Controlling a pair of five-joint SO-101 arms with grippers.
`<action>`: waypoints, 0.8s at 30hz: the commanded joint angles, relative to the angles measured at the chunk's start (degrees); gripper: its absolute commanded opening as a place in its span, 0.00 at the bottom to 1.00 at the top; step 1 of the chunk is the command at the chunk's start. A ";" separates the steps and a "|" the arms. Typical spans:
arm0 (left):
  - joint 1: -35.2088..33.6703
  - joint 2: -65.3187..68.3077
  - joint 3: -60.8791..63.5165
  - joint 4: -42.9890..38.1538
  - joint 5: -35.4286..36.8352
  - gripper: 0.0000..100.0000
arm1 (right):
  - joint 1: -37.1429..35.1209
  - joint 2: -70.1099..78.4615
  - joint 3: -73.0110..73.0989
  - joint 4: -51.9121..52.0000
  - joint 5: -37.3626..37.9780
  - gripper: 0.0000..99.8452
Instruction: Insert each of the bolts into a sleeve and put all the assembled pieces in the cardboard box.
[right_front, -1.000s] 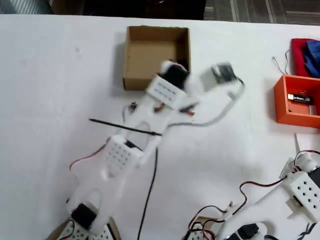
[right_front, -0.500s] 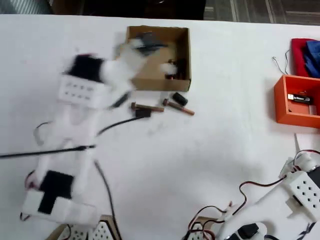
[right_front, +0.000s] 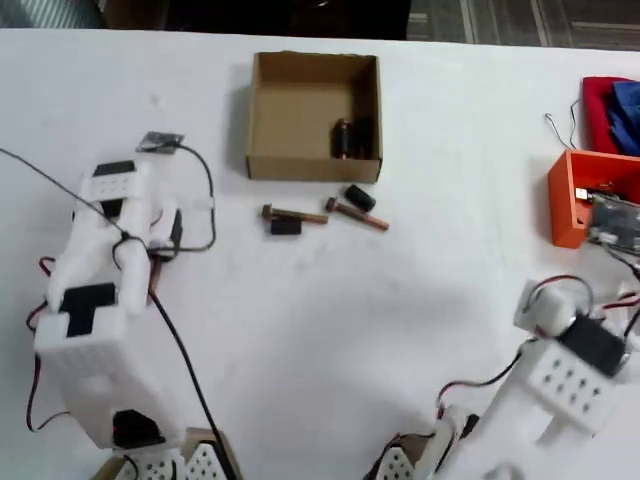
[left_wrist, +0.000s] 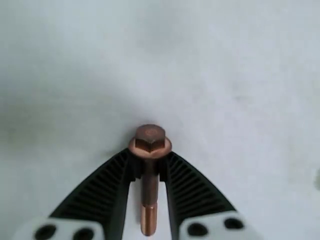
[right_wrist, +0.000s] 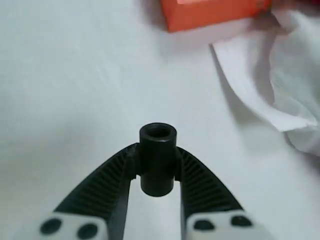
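Observation:
My left gripper (left_wrist: 149, 156) is shut on a copper bolt (left_wrist: 149, 143), head pointing away from the wrist, above bare white table. My right gripper (right_wrist: 157, 150) is shut on a black sleeve (right_wrist: 158, 161), its bore facing outward. From above, the left arm (right_front: 100, 260) is folded back at the table's left and the right arm (right_front: 565, 365) stands at the lower right. The cardboard box (right_front: 310, 168) holds two assembled pieces (right_front: 343, 138). In front of the box lie two bolts (right_front: 293, 214) (right_front: 358, 215), with one black sleeve (right_front: 285, 227) beside the first bolt and another sleeve (right_front: 360, 197) beside the second.
An orange bin (right_front: 590, 215) sits at the right edge with red cloth (right_front: 608, 105) behind it. The orange bin (right_wrist: 215, 12) and crumpled white paper (right_wrist: 280, 75) lie beyond the right gripper. Cables trail from both arms across the table.
The left arm swung from over the cardboard box back to the table's left side. Another assembled piece now lies in the box. The right arm shifted slightly left.

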 joint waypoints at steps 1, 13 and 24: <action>-1.23 3.34 -7.25 -0.44 4.57 0.02 | -6.37 -12.62 -0.44 4.18 -0.09 0.02; -1.49 5.89 -13.67 8.53 1.67 0.18 | -16.92 -20.70 4.22 5.41 4.75 0.02; -2.20 12.66 -16.66 9.76 0.44 0.14 | -20.09 -14.73 1.32 2.59 4.40 0.02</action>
